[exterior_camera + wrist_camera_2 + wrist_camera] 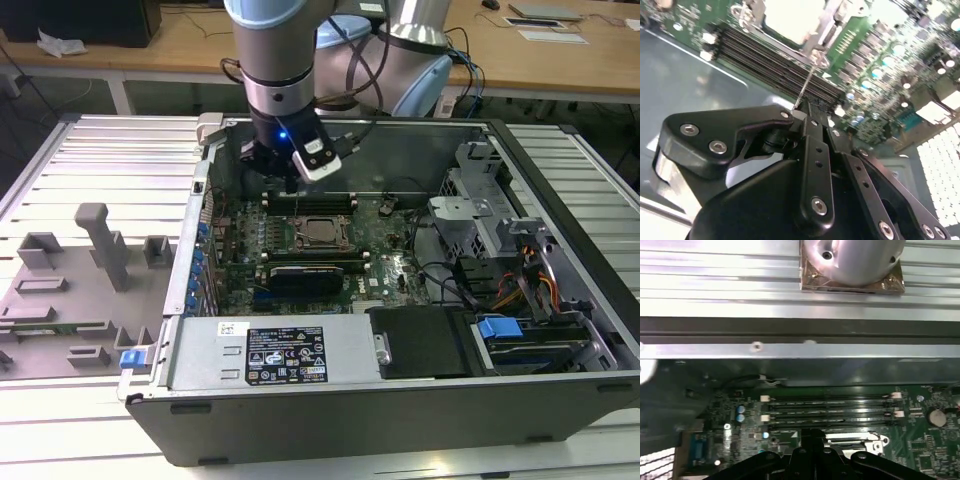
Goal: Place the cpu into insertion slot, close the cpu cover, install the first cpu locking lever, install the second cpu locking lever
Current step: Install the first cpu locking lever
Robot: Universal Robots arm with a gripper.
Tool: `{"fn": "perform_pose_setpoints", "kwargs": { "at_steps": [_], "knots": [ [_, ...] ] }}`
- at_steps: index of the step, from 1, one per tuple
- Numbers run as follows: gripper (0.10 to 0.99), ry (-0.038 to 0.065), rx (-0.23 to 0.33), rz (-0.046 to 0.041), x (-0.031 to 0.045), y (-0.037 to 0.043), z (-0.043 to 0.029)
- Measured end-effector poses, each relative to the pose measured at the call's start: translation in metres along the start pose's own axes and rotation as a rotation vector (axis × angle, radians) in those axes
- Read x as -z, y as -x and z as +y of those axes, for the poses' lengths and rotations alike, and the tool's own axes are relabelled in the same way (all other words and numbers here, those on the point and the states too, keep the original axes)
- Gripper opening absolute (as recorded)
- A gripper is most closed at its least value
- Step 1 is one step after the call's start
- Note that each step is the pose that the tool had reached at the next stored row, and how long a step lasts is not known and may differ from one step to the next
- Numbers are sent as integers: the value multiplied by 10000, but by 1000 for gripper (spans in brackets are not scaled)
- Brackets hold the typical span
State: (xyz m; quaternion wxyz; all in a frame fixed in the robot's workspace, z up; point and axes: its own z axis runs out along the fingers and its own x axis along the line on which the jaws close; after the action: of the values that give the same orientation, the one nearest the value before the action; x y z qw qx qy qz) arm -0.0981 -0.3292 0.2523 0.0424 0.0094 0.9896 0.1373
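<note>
Pincer [801, 106] clamps thin locking lever [807, 80] just beside the seated cpu [321, 232].

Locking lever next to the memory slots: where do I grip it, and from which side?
Grip the lever at its free tip, away from the end by the cpu. It is a thin bare wire tilted upward, so the tip stands clear of the memory slots. Come from above, closing across the wire. The end effector is shut on that tip.
</note>
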Motion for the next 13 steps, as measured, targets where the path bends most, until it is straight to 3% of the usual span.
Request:
{"fn": "perform_pose_setpoints", "kwargs": {
  "at_steps": [3, 6, 7, 8, 10, 11, 13],
  "knots": [
    [106, -1, 0, 1, -12, 137, 0],
    [106, -22, 1, -2, -14, 156, 0],
    [106, -99, 1, -9, -13, 156, 0],
    [106, -273, 43, -122, -13, 156, 0],
    [106, -437, 169, -555, -14, 155, 0],
    [106, -445, 219, -736, -14, 155, 0],
    [106, -440, 272, -946, -19, 155, -1]
  ]
}}
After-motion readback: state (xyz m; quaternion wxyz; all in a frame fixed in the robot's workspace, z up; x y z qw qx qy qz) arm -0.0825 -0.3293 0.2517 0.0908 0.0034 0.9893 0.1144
